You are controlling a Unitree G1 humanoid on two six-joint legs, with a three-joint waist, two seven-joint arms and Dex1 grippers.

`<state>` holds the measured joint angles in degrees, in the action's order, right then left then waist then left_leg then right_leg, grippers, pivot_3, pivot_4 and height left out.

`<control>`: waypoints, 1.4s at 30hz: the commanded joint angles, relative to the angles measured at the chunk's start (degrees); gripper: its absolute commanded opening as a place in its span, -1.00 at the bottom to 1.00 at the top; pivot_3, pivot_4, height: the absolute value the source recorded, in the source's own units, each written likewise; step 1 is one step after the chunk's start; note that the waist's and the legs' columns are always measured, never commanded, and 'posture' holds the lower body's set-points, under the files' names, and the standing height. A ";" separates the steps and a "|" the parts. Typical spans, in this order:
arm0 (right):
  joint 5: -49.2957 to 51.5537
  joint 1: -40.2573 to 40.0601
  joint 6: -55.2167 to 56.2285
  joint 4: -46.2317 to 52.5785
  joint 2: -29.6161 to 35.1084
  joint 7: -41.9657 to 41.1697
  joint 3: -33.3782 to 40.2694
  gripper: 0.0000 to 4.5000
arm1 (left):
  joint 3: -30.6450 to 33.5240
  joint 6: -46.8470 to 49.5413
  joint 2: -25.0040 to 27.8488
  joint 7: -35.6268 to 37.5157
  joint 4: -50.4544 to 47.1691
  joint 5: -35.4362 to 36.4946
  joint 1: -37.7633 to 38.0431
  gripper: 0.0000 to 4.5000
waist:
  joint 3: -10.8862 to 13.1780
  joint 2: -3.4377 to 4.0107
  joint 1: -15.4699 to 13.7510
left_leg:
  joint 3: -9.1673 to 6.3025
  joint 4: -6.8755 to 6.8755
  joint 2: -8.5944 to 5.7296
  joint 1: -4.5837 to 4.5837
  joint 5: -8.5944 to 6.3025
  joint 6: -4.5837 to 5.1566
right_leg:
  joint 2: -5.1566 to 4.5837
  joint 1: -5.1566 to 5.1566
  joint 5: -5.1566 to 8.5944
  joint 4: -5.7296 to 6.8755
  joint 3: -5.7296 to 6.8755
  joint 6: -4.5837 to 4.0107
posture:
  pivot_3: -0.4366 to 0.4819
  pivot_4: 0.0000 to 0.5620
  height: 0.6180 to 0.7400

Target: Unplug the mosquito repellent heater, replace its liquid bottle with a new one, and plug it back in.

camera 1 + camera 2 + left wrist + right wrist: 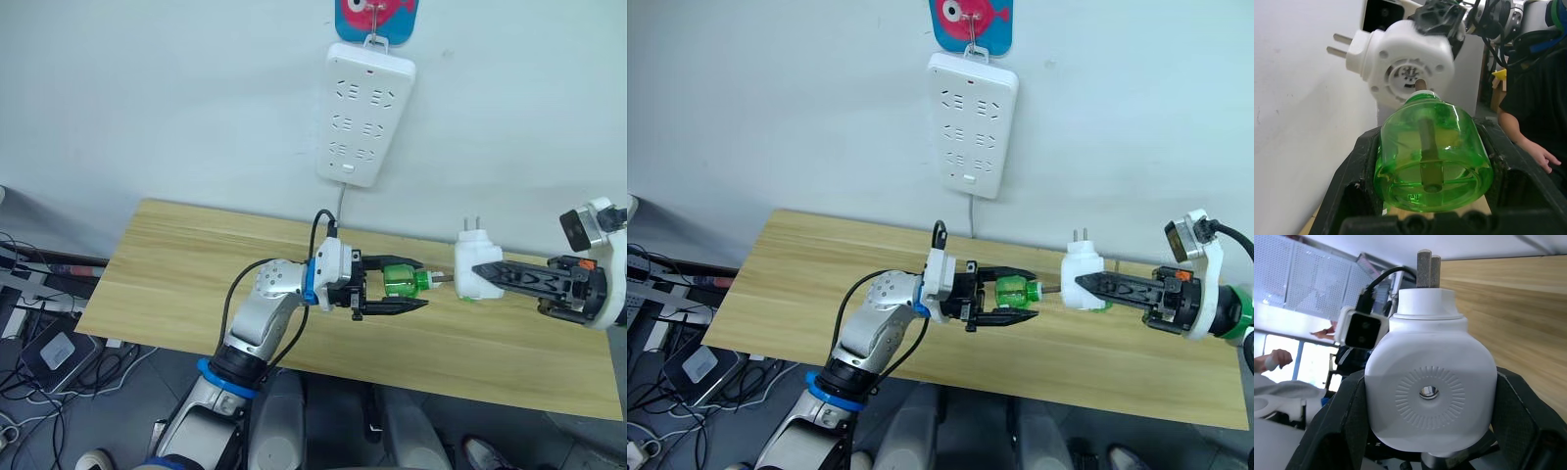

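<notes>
Near the centre of the left eye view, the left gripper (397, 293) is clamped on a green liquid bottle (404, 281), holding it on its side above the wooden table (176, 264). Its two black fingers (1352, 176) press against opposite sides of the translucent bottle, as the left wrist view shows, and a brown wick runs through the bottle's middle.

To the right of the bottle, the right gripper (482, 271) grips the mosquito repellent heater (473, 262), a small white rounded unit, also held above the table. Its two plug prongs point up toward the wall. In the right wrist view the heater (1430, 391) sits squeezed between the black fingers (1347, 426), its round vent hole facing the camera.

The bottle's neck points at the heater's underside, with the tip of the wick at the opening of the socket; the bottle body is still outside the heater.

In the upper middle of the frame a white power strip (364, 113) hangs on the wall from a hook under a fish-patterned card (377, 18), its sockets vacant.

A person's hand (1540, 154) shows at the right edge of the left wrist view.
</notes>
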<state>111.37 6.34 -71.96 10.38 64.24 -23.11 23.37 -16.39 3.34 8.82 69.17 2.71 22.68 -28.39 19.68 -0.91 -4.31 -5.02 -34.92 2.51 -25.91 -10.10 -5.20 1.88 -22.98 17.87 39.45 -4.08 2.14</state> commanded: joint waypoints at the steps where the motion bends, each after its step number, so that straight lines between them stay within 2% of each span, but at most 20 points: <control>1: 1.63 -0.57 -0.04 1.19 1.57 -2.43 0.94 0.32 | -0.33 -0.91 -0.59 0.01 -0.85 0.35 -0.63 0.01 | 0.00 0.00 0.00 | 0.00 0.00 0.00 0.00 0.00 0.00 | 0.00 0.00 -0.02 0.01 0.00 -0.04 | 0.32 0.22 1.00; 19: 1.63 1.79 2.32 3.08 0.41 -1.26 -2.54 0.32 | -1.63 -0.68 -1.65 0.14 -1.66 0.40 -0.93 0.01 | 0.00 0.00 -0.01 | 0.01 -0.03 0.00 0.01 0.00 0.00 | 0.00 -0.03 -0.10 0.10 -0.01 -0.17 | 0.34 0.20 1.00; 42: 1.63 2.70 1.11 0.19 1.55 -0.21 -1.69 0.32 | -1.73 -0.44 -0.57 1.57 -2.64 1.01 -0.82 0.01 | -0.02 0.01 -0.06 | 0.03 -0.14 0.00 0.01 0.01 -0.01 | 0.00 -0.16 -0.11 0.44 -0.01 -0.18 | 0.34 0.12 1.00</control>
<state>111.43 8.17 -71.14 10.69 65.24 -23.41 20.57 -17.25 3.33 8.67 69.71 2.75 22.64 -29.20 19.66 -0.90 -4.37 -4.98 -35.07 2.51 -25.90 -10.09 -5.21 1.88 -23.13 17.76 39.91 -4.08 1.96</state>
